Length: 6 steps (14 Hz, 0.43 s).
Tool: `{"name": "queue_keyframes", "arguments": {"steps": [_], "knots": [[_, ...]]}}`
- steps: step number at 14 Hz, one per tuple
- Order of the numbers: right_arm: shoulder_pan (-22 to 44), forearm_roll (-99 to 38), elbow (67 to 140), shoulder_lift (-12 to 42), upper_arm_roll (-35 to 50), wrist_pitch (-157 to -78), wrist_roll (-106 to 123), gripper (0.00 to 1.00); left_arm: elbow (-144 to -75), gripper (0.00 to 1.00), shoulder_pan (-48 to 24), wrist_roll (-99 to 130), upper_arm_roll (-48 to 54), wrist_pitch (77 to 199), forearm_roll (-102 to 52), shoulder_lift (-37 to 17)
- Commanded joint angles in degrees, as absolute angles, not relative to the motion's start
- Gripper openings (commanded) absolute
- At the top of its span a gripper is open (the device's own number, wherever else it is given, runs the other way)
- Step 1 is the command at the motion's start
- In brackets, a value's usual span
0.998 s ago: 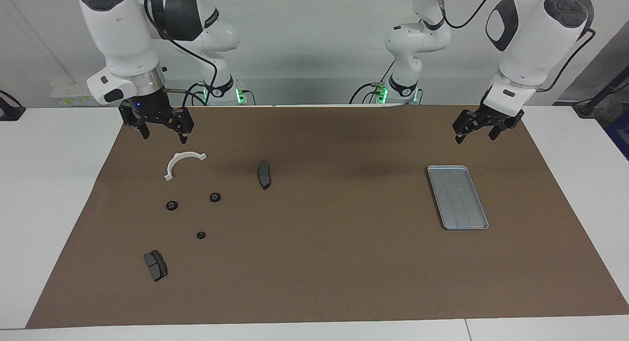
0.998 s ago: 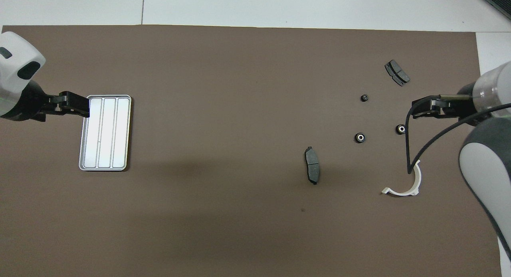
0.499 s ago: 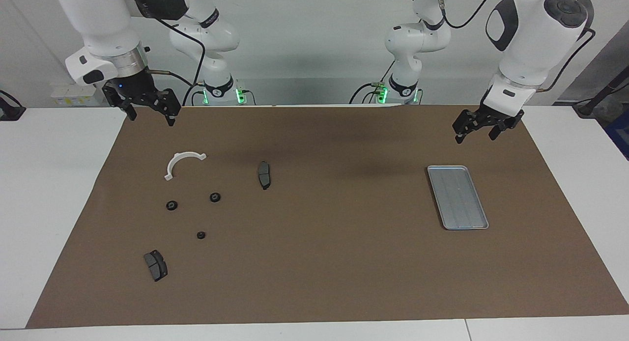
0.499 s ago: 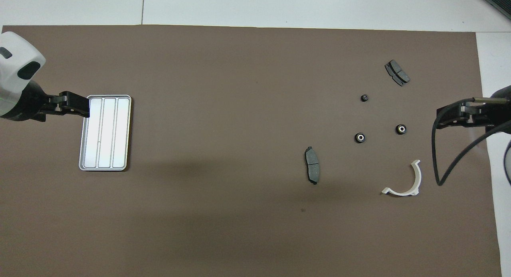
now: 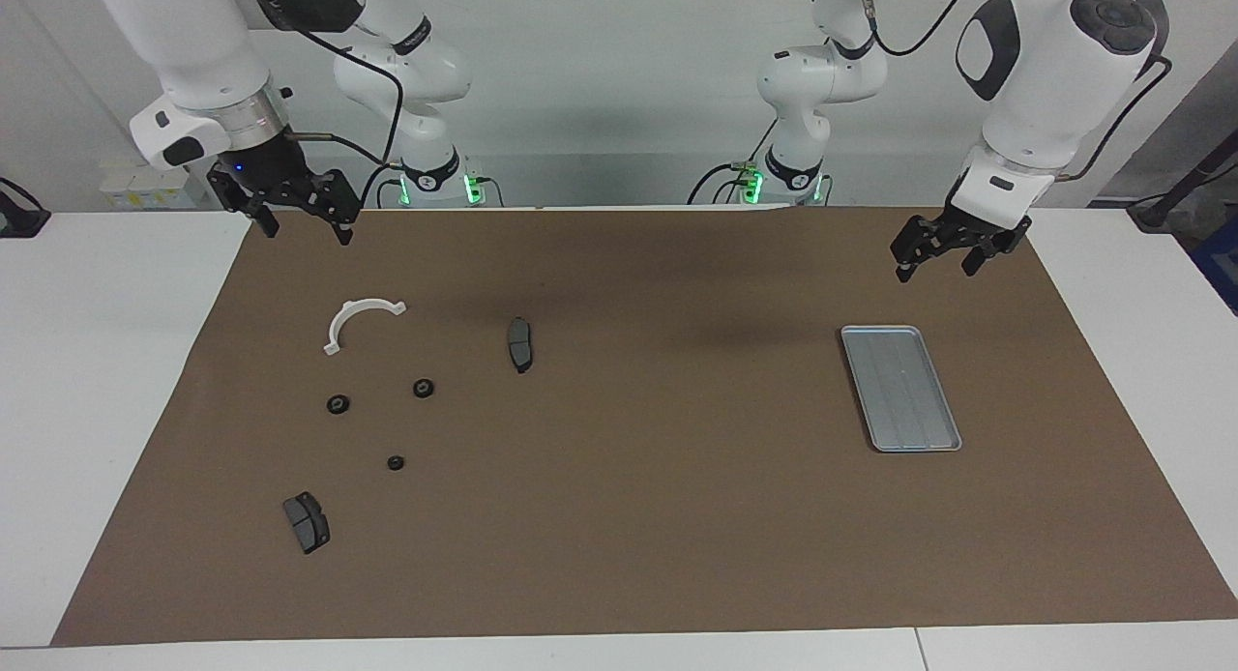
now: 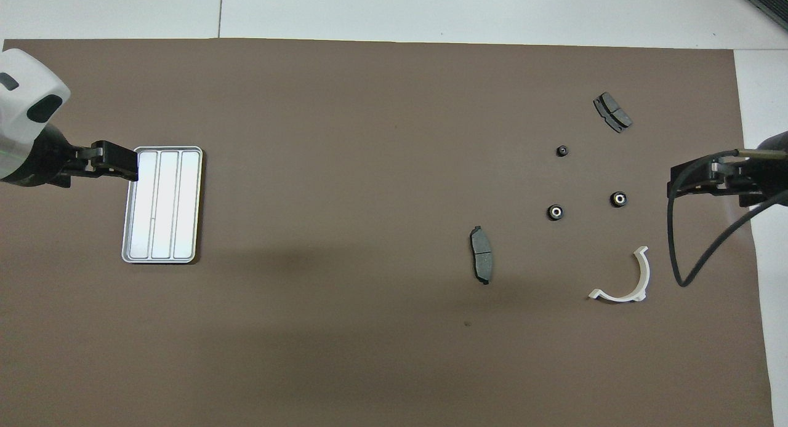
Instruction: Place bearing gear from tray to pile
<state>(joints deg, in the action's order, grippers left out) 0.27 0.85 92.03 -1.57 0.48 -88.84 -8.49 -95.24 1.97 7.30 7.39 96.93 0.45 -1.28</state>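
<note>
Bright even light, soft shadows, tray (image 6: 162, 205) glaring, perhaps overexposed

no readable text, labels, brand marks or numbers anywhere in either view
</note>
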Motion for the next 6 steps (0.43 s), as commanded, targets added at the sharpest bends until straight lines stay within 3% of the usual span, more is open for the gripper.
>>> {"name": "queue_keyframes", "arguments": {"steps": [1, 6], "knots": [[-0.6, -0.4, 94.3, -3.1, 0.8, -89.9, -6.4, 1.00, -97.2, 1.00, 2.6, 7.0, 7.7, 97.5, 1.0, 0.5], [-0.1, 0.7, 94.7, -3.3, 0.9, -90.1, -6.5, 1.00, -97.2, 1.00, 2.6, 7.0, 7.7, 97.5, 1.0, 0.5]]}}
